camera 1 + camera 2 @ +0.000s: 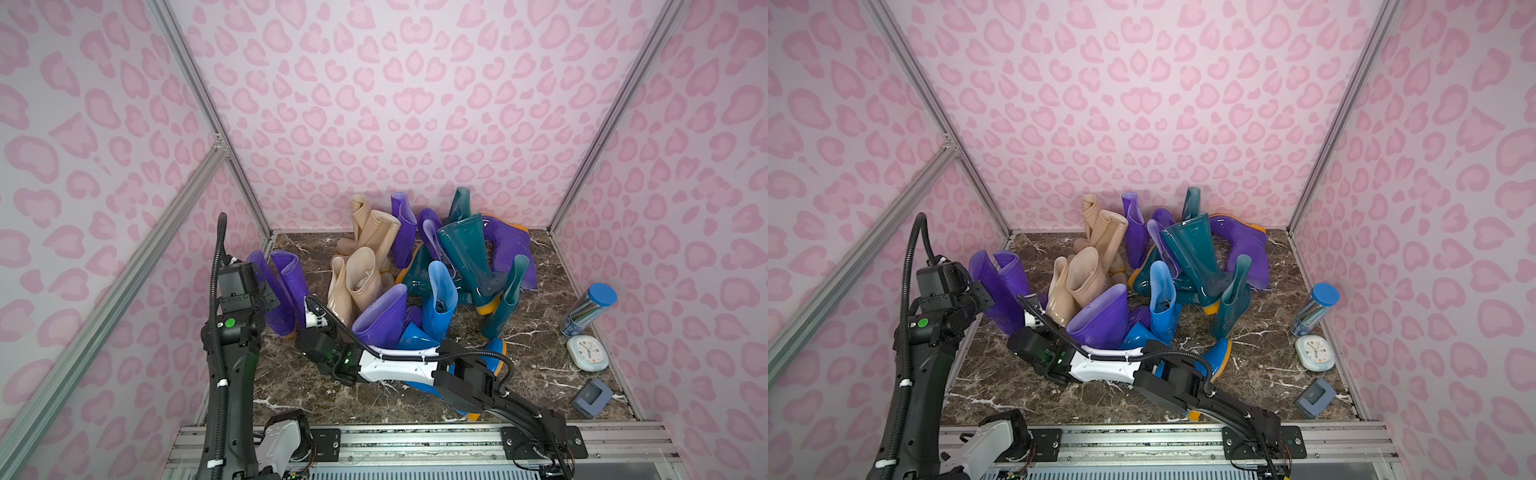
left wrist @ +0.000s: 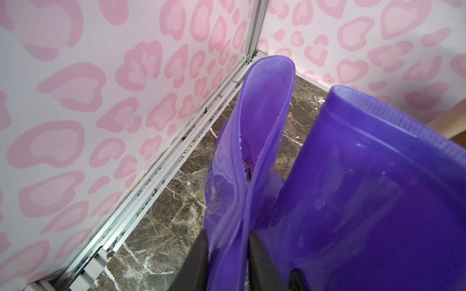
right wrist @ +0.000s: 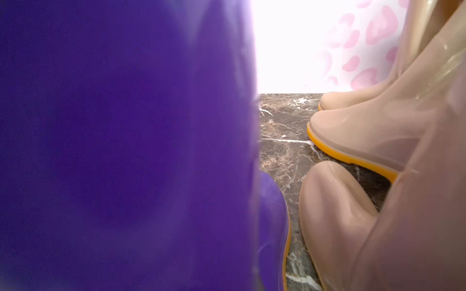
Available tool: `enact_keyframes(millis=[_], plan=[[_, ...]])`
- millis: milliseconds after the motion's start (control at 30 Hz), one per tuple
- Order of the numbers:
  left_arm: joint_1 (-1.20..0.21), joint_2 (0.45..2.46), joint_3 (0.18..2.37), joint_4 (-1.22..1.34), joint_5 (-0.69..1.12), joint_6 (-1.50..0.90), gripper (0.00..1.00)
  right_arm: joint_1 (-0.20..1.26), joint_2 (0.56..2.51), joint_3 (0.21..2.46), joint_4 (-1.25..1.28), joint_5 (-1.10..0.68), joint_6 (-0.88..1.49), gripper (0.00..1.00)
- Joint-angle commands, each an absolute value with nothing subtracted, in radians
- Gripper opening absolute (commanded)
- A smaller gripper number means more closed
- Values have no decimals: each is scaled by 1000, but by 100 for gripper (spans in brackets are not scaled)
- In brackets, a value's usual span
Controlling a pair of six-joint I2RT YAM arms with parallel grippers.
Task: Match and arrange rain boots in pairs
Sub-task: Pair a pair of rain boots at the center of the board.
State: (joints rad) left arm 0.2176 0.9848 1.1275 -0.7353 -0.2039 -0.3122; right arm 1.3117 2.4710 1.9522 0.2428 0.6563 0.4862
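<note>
Rain boots in purple make up the pair I am working on. One purple boot [image 2: 262, 113] and its mate [image 2: 378, 189] stand upright side by side at the near left of the marble table [image 1: 332, 399], close to the left wall [image 2: 100, 126]. The rest lie in a jumble across the middle and back: beige boots [image 1: 361, 274], teal boots [image 1: 465, 249], blue boots [image 1: 440, 291] and more purple.

The left gripper [image 2: 228, 234] has one finger on each side of the first boot's flattened cuff. I cannot tell whether they pinch it or stand slack. The right gripper [image 1: 309, 309] sits low against the mate's shaft, clenched tight. No view shows anything between its jaws.

I judge this to be the set-down of the first matched pair. To do it well I want the left jaws fully spread before I move. Then I would lift straight up along the shaft, so that neither finger drags the soft cuff and tips the boot. I would leave the right gripper bracing the mate until the left is clear. These tall shafts look floppy, and one nudge could topple both. Afterwards I would check in a top view that both soles sit flat and the toes point the same way.
</note>
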Motion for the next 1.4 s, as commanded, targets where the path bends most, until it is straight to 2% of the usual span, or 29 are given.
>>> enact_keyframes(millis=[0, 67, 167, 200, 300, 633, 833, 933, 1100, 1267, 1367], plan=[[219, 969, 1163, -721, -162, -322, 51, 1325, 2427, 1851, 243, 603, 520, 17], [219, 958, 1183, -730, -146, -331, 59, 1333, 2385, 1777, 252, 562, 530, 32], [219, 938, 1213, -738, -106, -340, 70, 1337, 2334, 1721, 247, 520, 518, 59], [219, 936, 1229, -743, -83, -341, 72, 1339, 2319, 1716, 243, 500, 497, 65], [219, 941, 1286, -777, -40, -338, 74, 1346, 2282, 1719, 201, 455, 447, 75], [219, 970, 1421, -807, 116, -323, 77, 1392, 2044, 1729, -2, 376, 367, 78], [170, 1051, 1450, -801, 234, -331, 76, 1387, 1833, 1694, -107, 450, 285, 78], [69, 1092, 1464, -811, 203, -312, 75, 1342, 1707, 1627, -109, 477, 241, 78], [-165, 1200, 1561, -902, 27, -288, 71, 1152, 1548, 1556, -163, 418, 257, 77], [-273, 1279, 1625, -1016, -113, -371, 58, 978, 1479, 1510, -189, 313, 288, 80], [-316, 1288, 1649, -1050, -163, -420, 57, 908, 1471, 1497, -178, 232, 303, 82]])
